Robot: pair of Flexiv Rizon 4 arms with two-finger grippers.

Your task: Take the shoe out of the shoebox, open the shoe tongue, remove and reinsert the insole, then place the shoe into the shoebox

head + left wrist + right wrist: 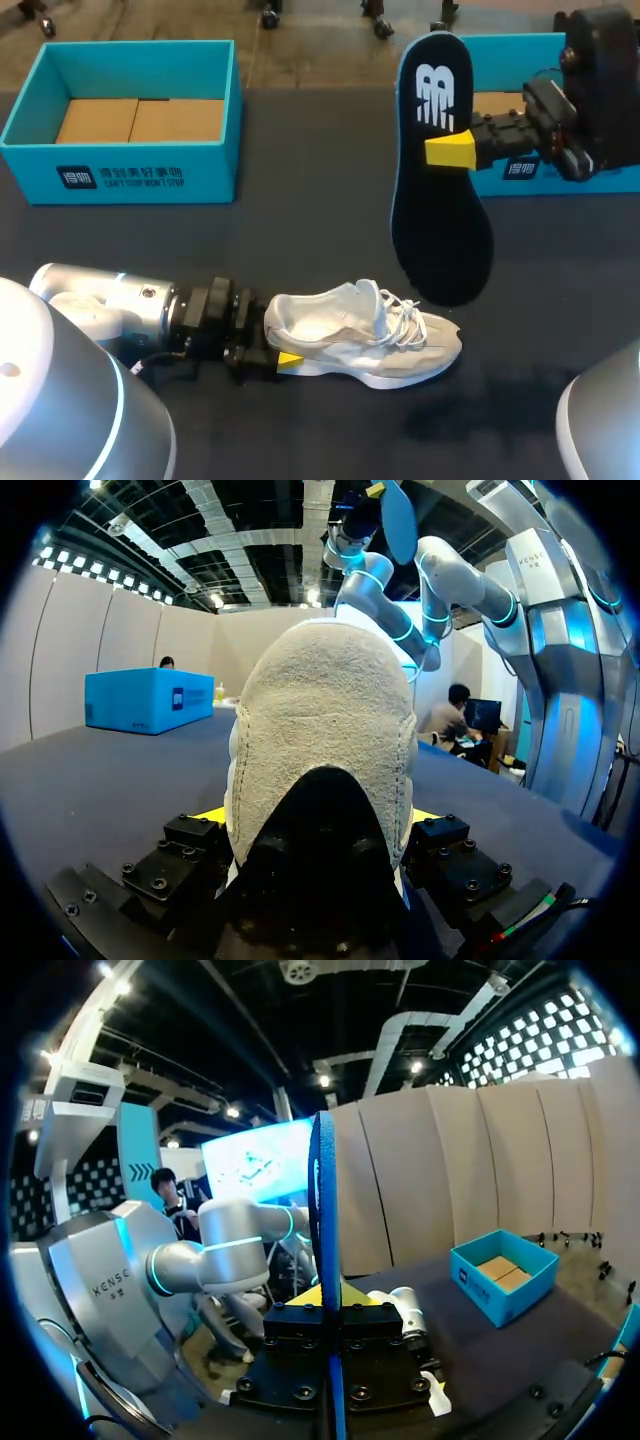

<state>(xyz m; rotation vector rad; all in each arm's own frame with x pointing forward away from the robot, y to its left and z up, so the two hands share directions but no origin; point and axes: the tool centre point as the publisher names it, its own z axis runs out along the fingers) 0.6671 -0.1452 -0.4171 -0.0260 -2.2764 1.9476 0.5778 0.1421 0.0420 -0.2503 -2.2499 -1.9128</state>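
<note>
Your left jaws pinch the heel of the pale grey lace-up shoe (pixel 365 335) near the dark worktop's (pixel 300 215) front edge; your right jaws pinch the dark blue foam insole (pixel 440 200) aloft. Removal looks done; next, guide its tip into the shoe's opening.

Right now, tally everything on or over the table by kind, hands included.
Shoeboxes: 2, left box and right box
Shoe: 1
Insole: 1
Hands: 2, left hand and right hand
Total: 6
</note>
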